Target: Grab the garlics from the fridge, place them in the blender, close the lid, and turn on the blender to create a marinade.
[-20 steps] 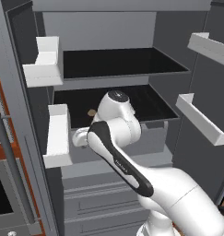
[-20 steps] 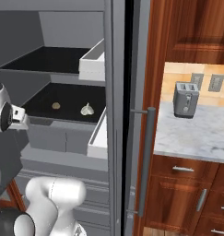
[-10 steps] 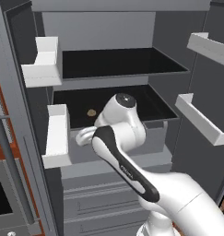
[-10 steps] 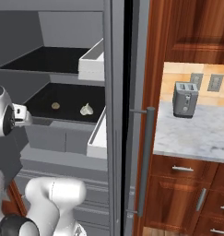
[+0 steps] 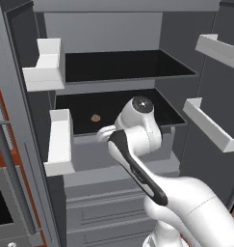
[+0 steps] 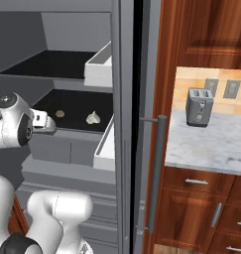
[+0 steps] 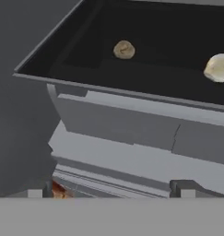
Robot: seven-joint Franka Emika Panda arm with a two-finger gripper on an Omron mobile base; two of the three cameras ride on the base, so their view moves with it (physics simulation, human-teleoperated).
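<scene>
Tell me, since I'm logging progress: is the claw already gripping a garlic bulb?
No; in the hand view both garlics lie loose on the dark fridge shelf, beyond the open claw.

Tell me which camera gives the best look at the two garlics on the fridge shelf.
The hand view: both garlics lie close on the dark shelf, the tan one whole and the whitish one cut by the right edge. The right base view shows both, small. The left base view shows the tan one; the arm blocks the rest.

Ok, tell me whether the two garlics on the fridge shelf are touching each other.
Apart. The hand view shows the tan garlic and the whitish garlic separated by a wide stretch of bare dark shelf; the right base view shows the same gap.
</scene>
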